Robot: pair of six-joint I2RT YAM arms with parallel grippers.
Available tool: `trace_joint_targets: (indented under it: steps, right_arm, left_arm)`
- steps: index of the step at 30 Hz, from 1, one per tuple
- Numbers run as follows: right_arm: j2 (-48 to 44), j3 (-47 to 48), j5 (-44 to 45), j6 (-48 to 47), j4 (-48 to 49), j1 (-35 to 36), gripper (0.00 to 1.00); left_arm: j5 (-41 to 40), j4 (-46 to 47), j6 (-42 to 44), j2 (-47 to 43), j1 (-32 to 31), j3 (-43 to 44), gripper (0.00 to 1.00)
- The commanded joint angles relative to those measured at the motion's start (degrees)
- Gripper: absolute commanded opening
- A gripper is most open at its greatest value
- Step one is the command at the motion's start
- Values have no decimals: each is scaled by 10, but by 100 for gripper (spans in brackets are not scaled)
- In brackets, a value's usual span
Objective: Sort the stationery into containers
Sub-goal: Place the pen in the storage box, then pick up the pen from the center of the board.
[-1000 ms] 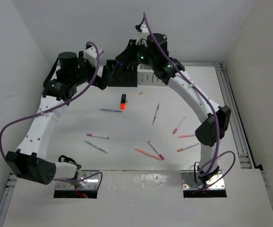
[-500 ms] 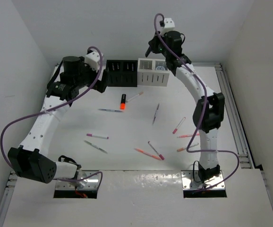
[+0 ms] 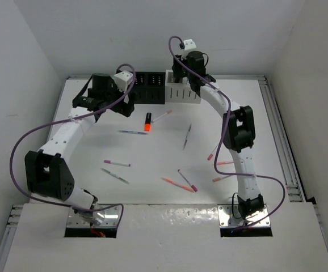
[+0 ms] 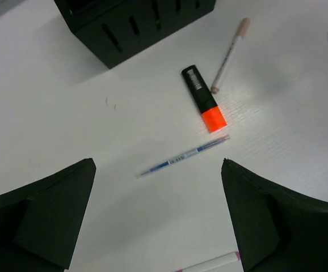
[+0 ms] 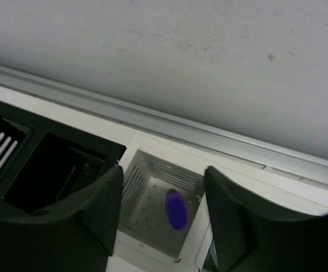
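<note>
Firstly, we mark the right end effector [image 5: 164,178]. Its two fingers stand apart with nothing between them, above the white box [image 5: 152,164] at the lower middle of the wrist view. Inside that box's compartment, directly beneath the gap, a purple item [image 5: 176,209] shows as a small oval. We cannot tell what kind of pen it is. The black box [image 5: 73,144] stands against the white box on its left in the frame, and its interior is too dark to read.

The left end effector [image 4: 156,170] is spread wide and grips nothing. It hangs high over the bench [image 4: 56,113], with a blue pen [image 4: 182,156] in view. Toward the upper middle of that view lie the orange-black highlighter [image 4: 204,106] and, close beside it, a white pen with a beige cap [image 4: 229,55].

In the overhead view both boxes sit side by side at the upper middle. Loose on the bench we count a grey pen [image 3: 187,136] at the centre and a pink pen [image 3: 117,163] at lower left. An orange pen [image 3: 177,184] lies at lower middle, and a red pen [image 3: 224,162] lies at the right beside the right arm.
</note>
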Motion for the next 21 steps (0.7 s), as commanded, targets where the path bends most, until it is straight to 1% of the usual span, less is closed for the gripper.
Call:
trace_joint_targets:
  steps: [1,2,3,5,6,8,9,10,12,13,14,17,21]
  right_arm:
    - [-40,-8,16,-9,14,8,60]
    - [-48,-12,11,-6,8,8,61]
    - [-58,-17,-4,-2,3,7,61]
    - [-96,-39,-16,12,-15,7,61]
    - [-129,-48,-31,18,-28,6,61]
    - [-163,-85,-48,41,-40,1,61]
    - [-181,-97,-55,50,-60,-2,61]
    - [-220,-131,-74,64,-68,-8,61]
    - [-262,-172,-93,76,-80,-16,61]
    - [-284,-216,-105,80,-84,-21,61]
    - [-323,-235,-112,88,-90,-30,61]
    - [-379,-290,-140,94,-126,-54,60]
    - [-426,-348,-161,78,-166,-85,60]
  left_arm:
    - [-94,45,-77,39,-30,-6,100]
    - [-116,46,-89,52,-38,-2,100]
    - [-162,47,-120,79,-56,1,100]
    - [-174,51,-150,102,-70,0,99]
    - [-185,57,-157,119,-85,-9,97]
    - [-211,85,-181,139,-103,-18,92]
    - [-221,87,-189,147,-107,-19,89]
    - [-230,94,-201,157,-111,-14,88]
    - [-255,93,-213,189,-117,-4,84]
    - [-263,88,-220,199,-117,8,82]
    - [-265,85,-233,222,-116,15,76]
    - [-280,69,-254,265,-118,43,70]
    - [-274,74,-260,301,-121,59,70]
